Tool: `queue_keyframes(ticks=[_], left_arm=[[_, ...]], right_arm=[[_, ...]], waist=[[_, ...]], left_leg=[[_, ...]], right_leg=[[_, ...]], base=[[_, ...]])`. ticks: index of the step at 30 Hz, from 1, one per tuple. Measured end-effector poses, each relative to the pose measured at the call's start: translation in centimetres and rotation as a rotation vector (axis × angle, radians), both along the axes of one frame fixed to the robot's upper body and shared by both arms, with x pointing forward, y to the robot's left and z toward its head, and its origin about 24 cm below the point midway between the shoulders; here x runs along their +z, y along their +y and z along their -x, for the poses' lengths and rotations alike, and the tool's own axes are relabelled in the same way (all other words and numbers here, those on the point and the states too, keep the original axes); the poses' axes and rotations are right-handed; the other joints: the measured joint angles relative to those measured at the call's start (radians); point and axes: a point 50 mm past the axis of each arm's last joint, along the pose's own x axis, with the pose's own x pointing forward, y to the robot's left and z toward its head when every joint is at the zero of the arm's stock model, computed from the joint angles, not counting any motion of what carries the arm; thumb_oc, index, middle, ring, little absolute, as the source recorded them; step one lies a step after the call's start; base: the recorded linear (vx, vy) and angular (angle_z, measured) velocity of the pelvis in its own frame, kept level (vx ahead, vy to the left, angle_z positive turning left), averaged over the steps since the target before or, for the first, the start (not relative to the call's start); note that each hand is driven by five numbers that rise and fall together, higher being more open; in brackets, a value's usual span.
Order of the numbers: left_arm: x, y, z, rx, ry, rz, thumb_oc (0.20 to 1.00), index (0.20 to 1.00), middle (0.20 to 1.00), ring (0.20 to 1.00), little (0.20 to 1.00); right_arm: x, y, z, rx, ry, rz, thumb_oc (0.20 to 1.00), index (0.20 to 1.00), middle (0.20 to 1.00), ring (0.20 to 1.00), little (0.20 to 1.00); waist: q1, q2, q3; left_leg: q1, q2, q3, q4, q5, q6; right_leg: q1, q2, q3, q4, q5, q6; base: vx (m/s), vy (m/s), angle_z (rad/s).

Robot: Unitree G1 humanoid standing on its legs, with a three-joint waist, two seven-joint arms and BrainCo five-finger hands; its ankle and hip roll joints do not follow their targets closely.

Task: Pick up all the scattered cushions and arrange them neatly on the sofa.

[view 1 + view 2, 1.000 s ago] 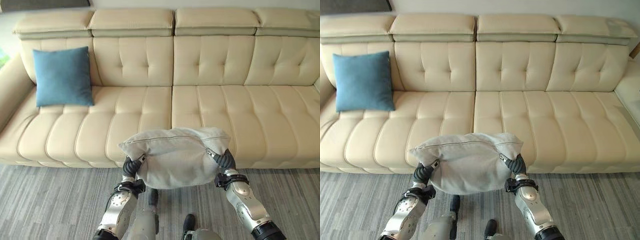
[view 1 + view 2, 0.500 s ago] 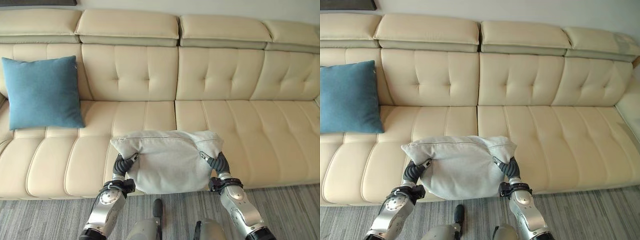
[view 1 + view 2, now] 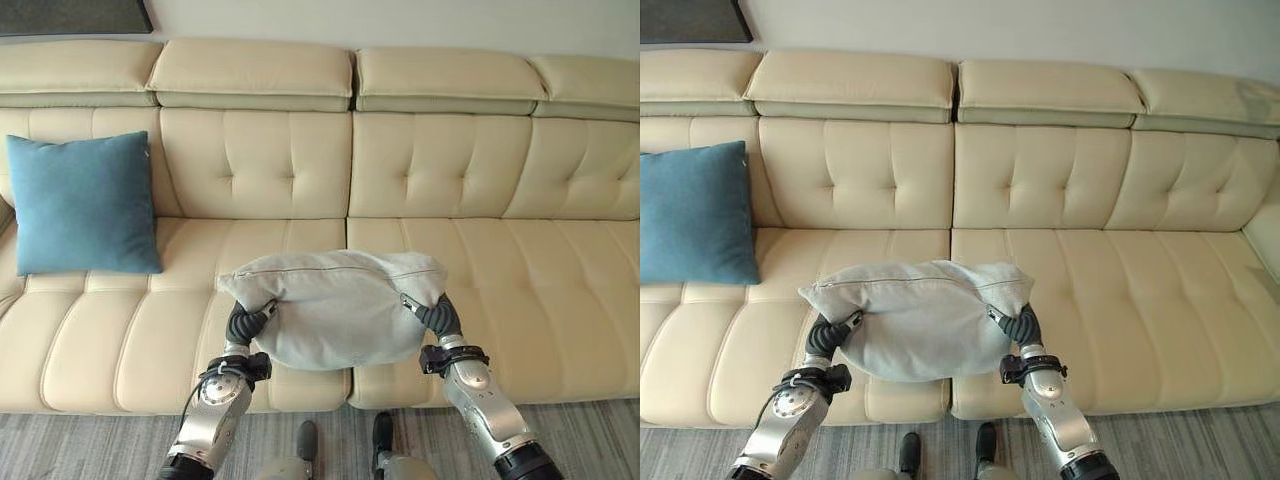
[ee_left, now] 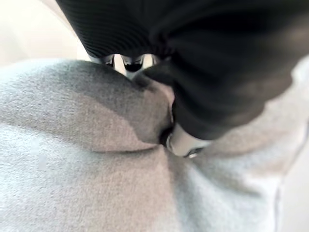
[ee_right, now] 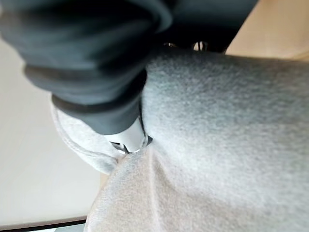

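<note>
Both hands, left hand [image 3: 247, 322] and right hand [image 3: 432, 313], pinch the grey cushion [image 3: 335, 305] over the sofa [image 3: 450, 170] seat, right of the blue cushion [image 3: 82, 203]. Stand it upright against the backrest.

2 cushions: 1 grey [image 3: 338, 306], 1 blue [image 3: 82, 203]; 1 sofa [image 3: 450, 180].

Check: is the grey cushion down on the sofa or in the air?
In the air: grey cushion is pinched between left hand and right hand, above the seat.

No lettering, label, number or sign can be read anywhere, neither on the grey cushion [image 3: 340, 305], the blue cushion [image 3: 82, 203], nor the sofa [image 3: 450, 170].
</note>
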Motion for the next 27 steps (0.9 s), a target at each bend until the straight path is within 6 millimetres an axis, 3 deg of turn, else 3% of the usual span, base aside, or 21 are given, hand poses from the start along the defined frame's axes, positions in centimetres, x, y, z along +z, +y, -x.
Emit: queue_keyframes(ticks=[3, 9, 13, 21, 25, 26, 27], left_arm=[[0.7, -0.3, -1.0, 0.008, -0.026, -0.013, 0.200, 0.200, 0.200, 0.200, 0.200], [4.7, -0.3, -5.3, 0.046, -0.164, -0.082, 0.200, 0.200, 0.200, 0.200, 0.200], [6.0, -0.3, -7.0, 0.073, -0.204, -0.125, 0.200, 0.200, 0.200, 0.200, 0.200], [8.9, -0.2, -13.3, 0.104, -0.170, -0.326, 0.200, 0.200, 0.200, 0.200, 0.200], [15.7, 0.0, -16.8, 0.142, -0.288, -0.441, 0.200, 0.200, 0.200, 0.200, 0.200], [18.2, 0.2, -17.5, 0.165, -0.332, -0.454, 0.784, 0.784, 0.784, 0.784, 0.784], [19.3, 0.4, -17.8, 0.173, -0.344, -0.461, 0.956, 0.956, 0.956, 0.956, 0.956]], right_arm=[[1.4, -0.1, -1.5, -0.005, -0.043, 0.032, 0.200, 0.200, 0.200, 0.200, 0.200], [5.9, 0.6, -6.0, 0.001, -0.181, 0.110, 0.200, 0.200, 0.200, 0.200, 0.200], [6.7, 1.3, -7.4, 0.001, -0.193, 0.144, 0.200, 0.200, 0.200, 0.200, 0.200], [9.7, 2.1, -12.5, -0.032, -0.176, 0.350, 0.200, 0.200, 0.200, 0.200, 0.200], [15.9, 2.7, -14.9, -0.083, -0.318, 0.407, 0.200, 0.200, 0.200, 0.200, 0.200], [17.9, 2.9, -15.4, -0.100, -0.368, 0.440, 0.200, 0.200, 0.200, 0.200, 0.200], [18.9, 2.9, -15.6, -0.109, -0.387, 0.467, 0.347, 0.347, 0.347, 0.347, 0.347]], waist=[[-0.003, 0.001, -0.001], [-0.002, 0.001, -0.018], [0.003, -0.002, -0.033], [0.004, -0.008, -0.016], [-0.012, -0.010, 0.035], [-0.022, -0.013, 0.053], [-0.025, -0.014, 0.054]], left_leg=[[0.001, 0.014, -0.011, 0.000, -0.003, -0.014], [-0.034, 0.026, -0.029, 0.000, 0.009, -0.037], [-0.088, 0.029, -0.044, 0.006, 0.029, -0.032], [-0.285, 0.031, -0.053, 0.023, 0.077, -0.047], [-0.391, 0.033, -0.053, 0.021, 0.102, -0.059], [-0.420, 0.035, -0.053, 0.019, 0.108, -0.064], [-0.437, 0.036, -0.054, 0.020, 0.111, -0.065]], right_leg=[[0.003, 0.015, -0.007, 0.000, -0.002, -0.010], [-0.021, 0.026, -0.026, 0.000, -0.007, -0.013], [-0.068, 0.029, -0.035, 0.000, 0.008, -0.030], [-0.252, 0.031, -0.051, 0.000, 0.058, -0.049], [-0.357, 0.033, -0.052, 0.000, 0.073, -0.039], [-0.387, 0.035, -0.052, 0.000, 0.079, -0.039], [-0.405, 0.036, -0.052, 0.000, 0.082, -0.038]], base=[[0.10, -0.025, 0.05], [0.04, -0.020, 0.11], [-0.10, -0.027, 0.09], [-0.11, -0.021, 0.05], [-0.08, -0.028, -0.01], [-0.04, 0.001, 0.03], [0.00, 0.000, 0.00]])
